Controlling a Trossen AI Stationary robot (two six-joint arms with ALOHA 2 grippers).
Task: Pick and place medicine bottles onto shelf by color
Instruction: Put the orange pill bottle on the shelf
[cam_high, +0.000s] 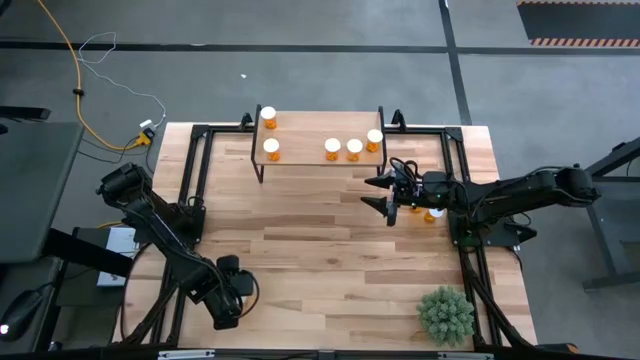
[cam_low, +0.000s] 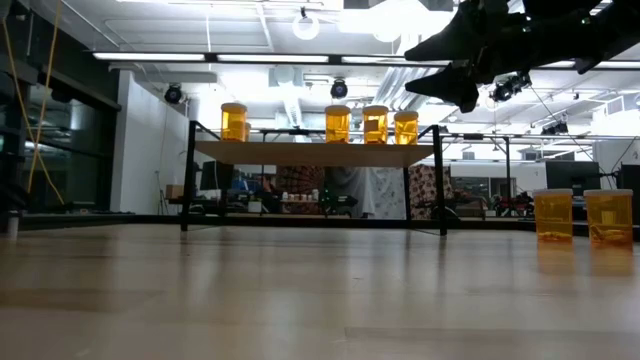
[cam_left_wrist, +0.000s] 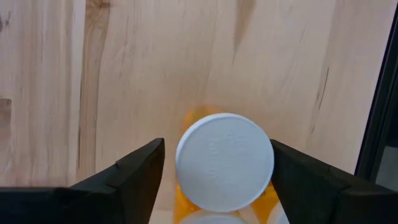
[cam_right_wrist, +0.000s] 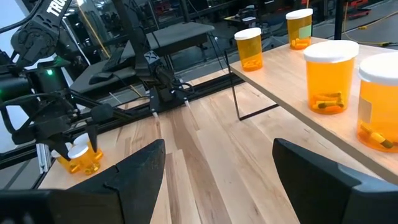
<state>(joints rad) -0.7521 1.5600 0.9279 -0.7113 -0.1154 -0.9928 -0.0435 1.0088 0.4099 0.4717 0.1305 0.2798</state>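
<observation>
Several amber medicine bottles with white caps stand on the shelf (cam_high: 318, 160) at the table's far side, for instance one at its left end (cam_high: 269, 117) and one at its right end (cam_high: 374, 140). More bottles (cam_low: 553, 215) stand on the table under my right arm. Near the table's near-left corner my left gripper (cam_left_wrist: 217, 155) points down, open, a finger on each side of a bottle's white cap (cam_left_wrist: 224, 162). That bottle (cam_right_wrist: 78, 158) also shows in the right wrist view, below the left gripper. My right gripper (cam_high: 385, 195) hovers open and level by the shelf's right end, with nothing between its fingers. My left gripper comes at the bottle from above, with one finger on each side of its cap. One finger (cam_left_wrist: 146, 168) stands clear of the cap. The other finger (cam_left_wrist: 292, 171) meets the cap's rim (cam_left_wrist: 271, 160) in the wrist view; whether it touches, I cannot tell.
A spiky green plant (cam_high: 445, 312) stands at the near-right corner. Black frame rails (cam_high: 192, 170) run along the table's left and right sides. Bare tabletop (cam_high: 320, 250) lies between the shelf and the near edge.
</observation>
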